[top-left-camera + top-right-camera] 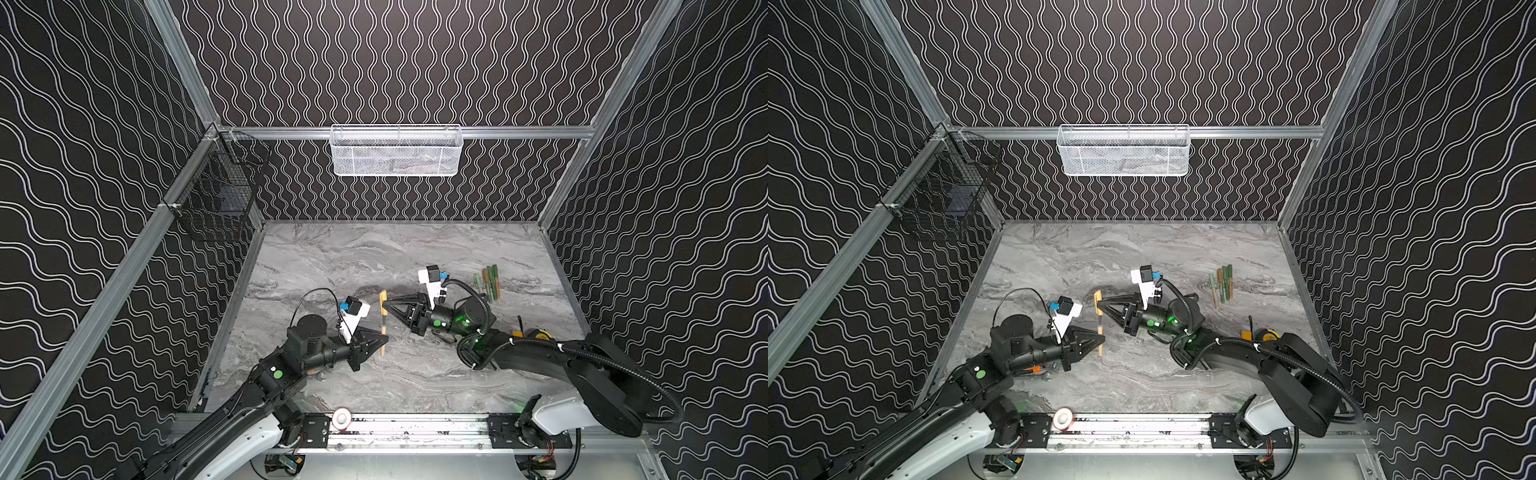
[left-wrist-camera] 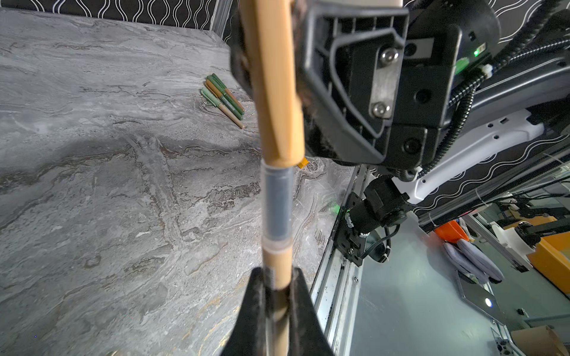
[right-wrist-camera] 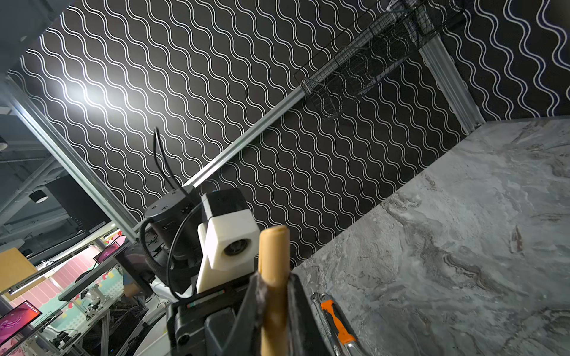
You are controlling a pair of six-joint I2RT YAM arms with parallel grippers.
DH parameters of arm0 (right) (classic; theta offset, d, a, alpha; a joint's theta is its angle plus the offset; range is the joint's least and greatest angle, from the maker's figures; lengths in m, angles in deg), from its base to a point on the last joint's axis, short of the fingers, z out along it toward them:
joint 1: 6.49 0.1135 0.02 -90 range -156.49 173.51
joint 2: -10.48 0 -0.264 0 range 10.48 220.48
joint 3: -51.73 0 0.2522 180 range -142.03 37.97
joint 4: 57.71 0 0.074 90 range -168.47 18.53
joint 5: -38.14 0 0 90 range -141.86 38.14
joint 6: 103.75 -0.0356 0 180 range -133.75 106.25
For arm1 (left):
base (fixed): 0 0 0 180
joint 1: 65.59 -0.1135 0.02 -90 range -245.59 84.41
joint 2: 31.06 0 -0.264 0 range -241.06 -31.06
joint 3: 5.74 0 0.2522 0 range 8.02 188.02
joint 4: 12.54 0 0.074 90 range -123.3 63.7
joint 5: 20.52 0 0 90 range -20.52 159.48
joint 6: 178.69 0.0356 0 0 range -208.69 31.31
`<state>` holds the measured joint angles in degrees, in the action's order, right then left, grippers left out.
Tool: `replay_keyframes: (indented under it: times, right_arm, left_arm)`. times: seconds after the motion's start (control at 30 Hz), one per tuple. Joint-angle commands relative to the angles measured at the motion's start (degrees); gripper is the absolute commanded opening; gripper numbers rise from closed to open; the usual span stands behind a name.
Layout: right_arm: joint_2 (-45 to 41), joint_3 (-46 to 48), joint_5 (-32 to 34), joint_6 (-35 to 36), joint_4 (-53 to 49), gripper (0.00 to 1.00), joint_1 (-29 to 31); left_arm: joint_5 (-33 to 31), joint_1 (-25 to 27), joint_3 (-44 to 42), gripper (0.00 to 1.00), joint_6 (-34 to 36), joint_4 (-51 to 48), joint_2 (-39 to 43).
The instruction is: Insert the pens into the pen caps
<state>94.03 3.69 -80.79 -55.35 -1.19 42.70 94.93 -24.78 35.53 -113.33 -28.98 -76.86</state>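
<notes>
Left wrist view: a tan pen [image 2: 276, 212] is clamped near its lower end by the left gripper [image 2: 277, 283], and its other end is seen right at the mouth of a tan cap [image 2: 274, 92]. That cap is pinched tight by the right gripper [image 1: 385, 305], over the middle of the table [image 1: 374, 257]. A bunch of green and tan pens [image 1: 488, 282] is laid side by side near the far right edge.

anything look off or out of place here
Nothing stands out. The left gripper holds the pen in line with the cap in the right gripper; the other pens lie neatly side by side.
</notes>
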Motion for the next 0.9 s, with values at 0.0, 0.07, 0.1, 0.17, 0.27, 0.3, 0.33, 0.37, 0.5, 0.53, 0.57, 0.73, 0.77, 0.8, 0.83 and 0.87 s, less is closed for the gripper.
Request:
replay_keyframes:
  times: [0.0, 0.07, 0.1, 0.17, 0.27, 0.3, 0.33, 0.37, 0.5, 0.53, 0.57, 0.73, 0.77, 0.8, 0.83, 0.87]
  right_arm:
    - [0.8, 0.4, -1.2, -0.3, 2.8, 0.12, 1.1]
    - [0.7, 0.3, -0.5, 1.1, 2.0, 0.12, 1.8]
    - [0.5, 0.3, 0.3, 2.1, 1.1, 0.12, 2.3]
    - [-0.1, -0.1, 1.3, 4.2, -1.2, 0.12, 3.2]
    - [-1.1, -0.8, 2.9, 7.1, -4.9, 0.12, 4.4]
    - [-1.2, -0.7, 3.3, 7.6, -5.5, 0.12, 4.5]
    - [-1.4, -0.7, 3.6, 7.8, -6.0, 0.12, 4.6]
    - [-1.5, -0.4, 3.9, 7.9, -6.1, 0.12, 4.7]
    - [-2.0, 0.2, 4.2, 8.2, -7.0, 0.12, 4.8]
    - [-2.2, 0.4, 4.2, 8.3, -7.4, 0.12, 4.8]
    - [-2.3, 0.4, 4.2, 8.4, -8.2, 0.11, 4.8]
    - [-4.2, 1.6, 6.2, 10.0, -10.6, 0.11, 5.0]
    - [-4.5, 1.7, 6.5, 10.4, -11.5, 0.11, 5.0]
    - [-4.8, 1.4, 6.4, 10.7, -12.2, 0.11, 5.0]
    - [-4.9, 1.3, 6.3, 10.7, -12.4, 0.11, 5.0]
    - [-4.9, 1.2, 6.0, 10.5, -12.2, 0.11, 5.0]
  left_arm:
    - [-1.7, -0.2, 1.2, 0.00, 1.0, 7.0, 0.1]
    - [-1.8, -0.2, 1.3, 0.00, 1.1, 7.2, 0.2]
    - [-1.8, -0.2, 1.3, 0.00, 1.1, 7.2, 0.2]
    - [-1.8, -0.2, 1.4, 0.00, 1.2, 7.3, 0.0]
    - [-1.9, -0.1, 1.8, 0.00, 1.4, 7.3, -0.3]
    - [-2.0, -0.2, 1.8, 0.00, 1.4, 7.3, -0.2]
    - [-2.2, -0.2, 1.9, 0.00, 1.4, 7.2, 0.0]
    - [-2.5, -0.2, 2.0, 0.00, 1.6, 7.0, 0.3]
    - [-3.9, -0.1, 2.7, 0.00, 2.1, 5.8, 1.9]
    - [-4.2, -0.2, 2.8, 0.00, 2.3, 5.5, 2.3]
    - [-4.5, -0.2, 3.1, 0.00, 2.5, 5.2, 2.6]
    - [-5.1, -0.2, 3.6, 0.00, 3.0, 4.5, 4.1]
    - [-5.0, -0.2, 3.7, 0.00, 3.0, 4.7, 4.2]
    - [-4.9, -0.2, 3.7, 0.00, 3.1, 4.8, 4.4]
    - [-4.9, -0.2, 3.8, 0.00, 3.0, 5.0, 4.4]
    - [-5.0, -0.2, 3.8, 0.00, 3.1, 5.0, 4.2]
